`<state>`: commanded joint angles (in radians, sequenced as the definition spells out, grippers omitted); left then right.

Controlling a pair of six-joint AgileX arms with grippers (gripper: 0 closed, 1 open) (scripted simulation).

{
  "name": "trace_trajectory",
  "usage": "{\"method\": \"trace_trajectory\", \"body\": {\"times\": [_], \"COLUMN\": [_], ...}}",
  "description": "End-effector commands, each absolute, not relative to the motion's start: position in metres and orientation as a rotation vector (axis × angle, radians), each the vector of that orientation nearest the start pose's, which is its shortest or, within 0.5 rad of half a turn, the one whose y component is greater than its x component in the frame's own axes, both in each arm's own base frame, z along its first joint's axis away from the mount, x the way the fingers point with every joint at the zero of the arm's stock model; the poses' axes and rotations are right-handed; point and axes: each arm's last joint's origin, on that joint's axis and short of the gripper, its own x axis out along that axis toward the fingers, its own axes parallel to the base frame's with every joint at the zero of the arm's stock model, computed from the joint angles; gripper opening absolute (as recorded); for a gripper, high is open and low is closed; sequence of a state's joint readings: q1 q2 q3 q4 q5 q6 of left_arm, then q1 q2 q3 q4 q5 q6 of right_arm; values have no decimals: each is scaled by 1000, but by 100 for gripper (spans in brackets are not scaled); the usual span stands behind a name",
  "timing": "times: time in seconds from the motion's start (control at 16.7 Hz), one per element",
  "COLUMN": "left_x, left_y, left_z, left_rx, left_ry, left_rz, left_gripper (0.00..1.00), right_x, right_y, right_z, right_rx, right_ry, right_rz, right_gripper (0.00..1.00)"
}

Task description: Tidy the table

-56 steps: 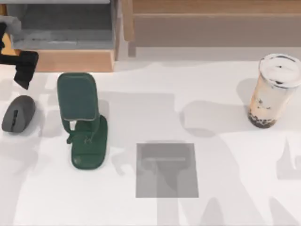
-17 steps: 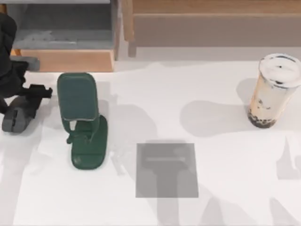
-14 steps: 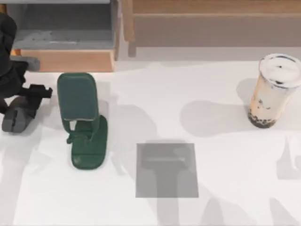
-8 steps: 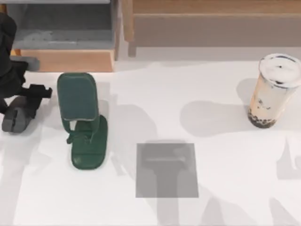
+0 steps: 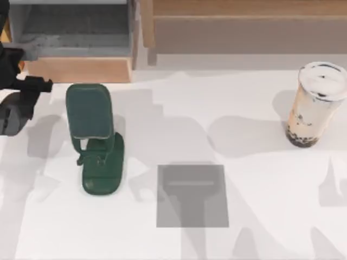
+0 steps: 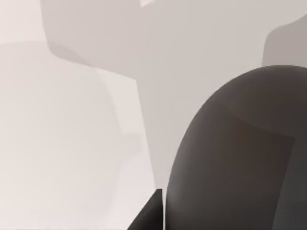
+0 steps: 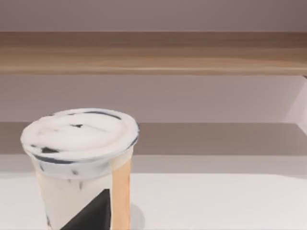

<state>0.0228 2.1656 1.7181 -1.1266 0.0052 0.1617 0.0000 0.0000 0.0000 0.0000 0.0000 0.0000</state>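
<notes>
Left pincer [image 5: 21,100]: ours, at the surface's [image 5: 244,179] left edge, clamped on the grey mouse [image 5: 12,114].
Cup [image 5: 314,105]: lidded, tapioca pearls at its bottom, far right.

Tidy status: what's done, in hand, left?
Done: nothing looks put away yet. In hand: the left gripper, at the far left edge of the table, appears clamped on the grey mouse. Left: the green phone stand and the bubble tea cup stand untouched on the table; the right wrist view faces the cup.
</notes>
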Motion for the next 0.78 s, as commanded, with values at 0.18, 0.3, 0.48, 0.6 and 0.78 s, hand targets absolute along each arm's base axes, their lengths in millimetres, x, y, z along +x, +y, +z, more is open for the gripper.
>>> {"method": "trace_trajectory", "body": {"times": [0.18, 0.3, 0.48, 0.6, 0.78], "left_x": [418, 416, 417, 417, 423], "left_y": [14, 14, 14, 14, -18], "left_z": [202, 214, 212, 212, 230], "left_rx": [100, 100, 101, 103, 226], "left_ry": [1565, 1551, 1554, 1552, 1437], "left_rz": [-104, -102, -102, -104, -217], "left_gripper": [0, 0, 0, 0, 0], "right_x": [106, 106, 106, 106, 106], "right_y": [-1, -1, -1, -1, -1], "right_z": [160, 160, 160, 160, 160], "right_rx": [0, 0, 0, 0, 0], "right_ry": [0, 0, 0, 0, 0], "right_rz": [0, 0, 0, 0, 0], "right_gripper": [100, 100, 100, 100, 100]}}
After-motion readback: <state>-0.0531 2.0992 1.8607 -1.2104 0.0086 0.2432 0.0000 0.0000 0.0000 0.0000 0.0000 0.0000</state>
